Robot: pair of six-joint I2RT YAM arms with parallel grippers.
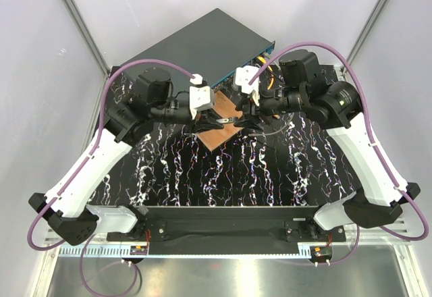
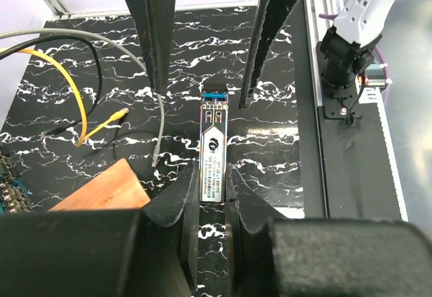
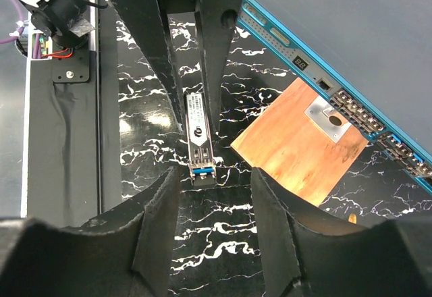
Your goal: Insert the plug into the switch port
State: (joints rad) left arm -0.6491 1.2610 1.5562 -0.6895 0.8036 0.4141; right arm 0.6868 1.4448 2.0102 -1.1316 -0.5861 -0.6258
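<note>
One plug (image 2: 214, 142), one switch (image 1: 202, 44), one brown plate (image 3: 297, 145), two end effectors (image 2: 212, 170) (image 3: 214, 170)

right gripper (image 3: 214, 174): jaws apart, flanking blue end of plug (image 3: 198, 131) | left gripper (image 3: 196, 111): pinching plug's far end | wooden plate (image 3: 297, 152): just beside switch ports (image 3: 358, 111)

White-shelled arms (image 1: 101, 162) — black joints (black jaws), purple cables (image 1: 310, 42).

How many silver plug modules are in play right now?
1: the silver plug, clamped in the left tool, its blue end inside the open right tool. Others may be hidden under the arms.
</note>
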